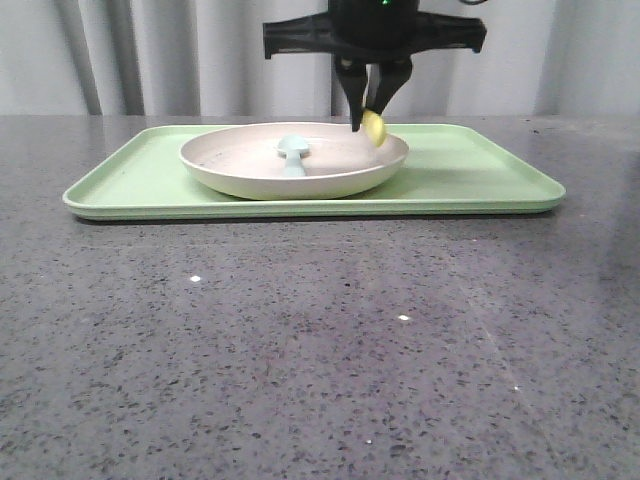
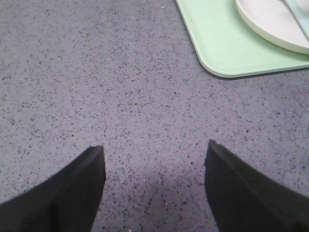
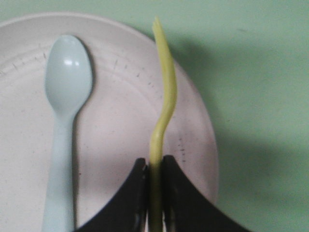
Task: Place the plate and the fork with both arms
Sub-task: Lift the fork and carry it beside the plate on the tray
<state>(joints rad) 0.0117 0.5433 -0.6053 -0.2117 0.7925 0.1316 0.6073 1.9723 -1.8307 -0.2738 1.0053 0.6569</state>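
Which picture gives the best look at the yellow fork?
The right wrist view: the fork shows edge-on along its length, clamped in the right pincer over the plate. The front view shows only a yellow bit below the pincer. The left wrist view shows no fork.

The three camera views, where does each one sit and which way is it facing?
Front view: low over the grey speckled table, facing forward at the pale beige-pink round plate on the light green rectangular tray; the right pincer shows.
Left wrist view: on the left arm, looking at bare table; open left pincer shows.
Right wrist view: above the plate; pincer grips the yellow plastic fork.
All three share plate and tray.
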